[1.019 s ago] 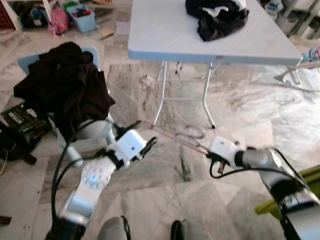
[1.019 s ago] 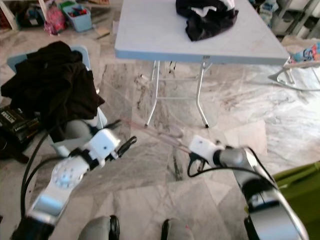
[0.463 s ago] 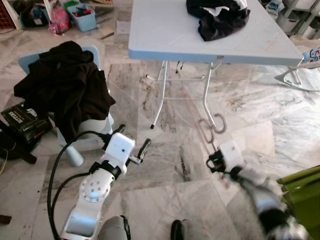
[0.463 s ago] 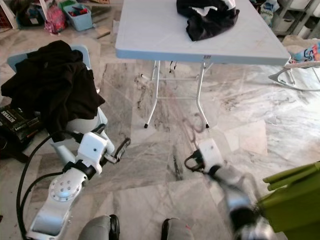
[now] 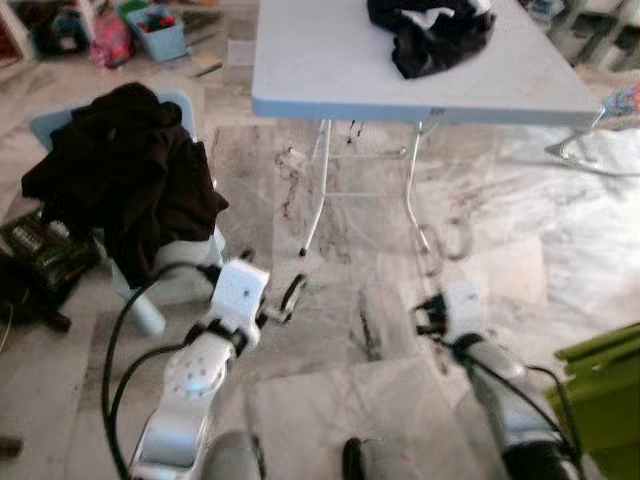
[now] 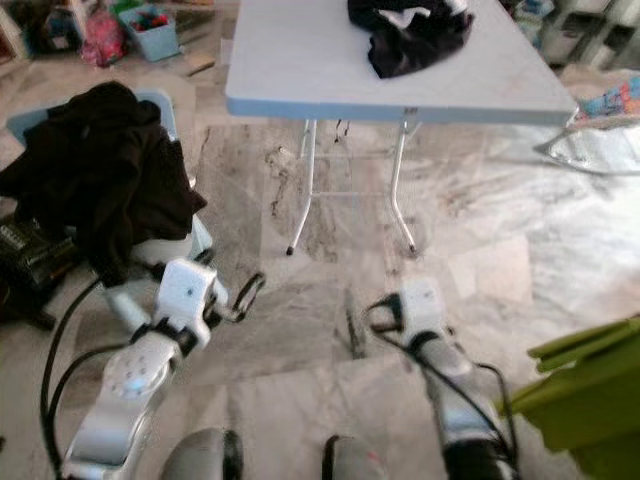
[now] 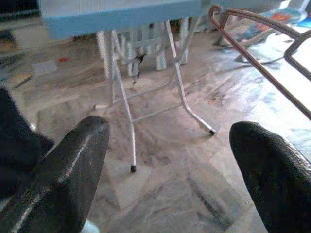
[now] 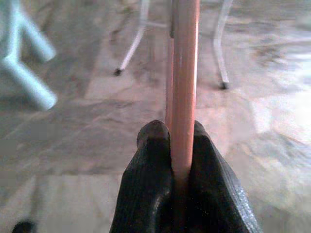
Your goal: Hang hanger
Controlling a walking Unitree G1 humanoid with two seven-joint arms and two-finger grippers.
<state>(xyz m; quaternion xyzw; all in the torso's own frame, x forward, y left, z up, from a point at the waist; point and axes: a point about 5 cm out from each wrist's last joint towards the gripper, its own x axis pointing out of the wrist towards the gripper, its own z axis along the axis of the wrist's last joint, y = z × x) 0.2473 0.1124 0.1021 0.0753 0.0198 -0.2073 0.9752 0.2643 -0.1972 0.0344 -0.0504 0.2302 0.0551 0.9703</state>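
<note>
- Tightly pinched: right gripper [image 8: 172, 145] closed on the pink bar of the hanger [image 8: 183, 73], black fingers [image 8: 146, 174] pressed against both sides of it.
- Held low over the marble floor [image 5: 560, 250], in front of the robot and to its right, short of the desk [image 5: 330, 70].
- Seen faintly in the head views, with the hanger's hook [image 5: 448, 238] blurred and thin beyond the right wrist, near the desk's white legs [image 5: 416, 190].
- Seen again from the left wrist as a curved hook and sloping arms [image 7: 252, 48] above the floor.
- Spread wide and empty: left gripper [image 7: 170, 160], raised beside the right arm, fingers well apart, pointed toward the desk legs.
- Draped over a pale blue chair [image 5: 170, 280] on the robot's left: a heap of dark clothing [image 5: 120, 180].
- Lay on the desk top, near its far edge: another dark garment [image 5: 425, 35].
- Stood at the right edge: a green object [image 5: 605, 390], too cut off to identify.
</note>
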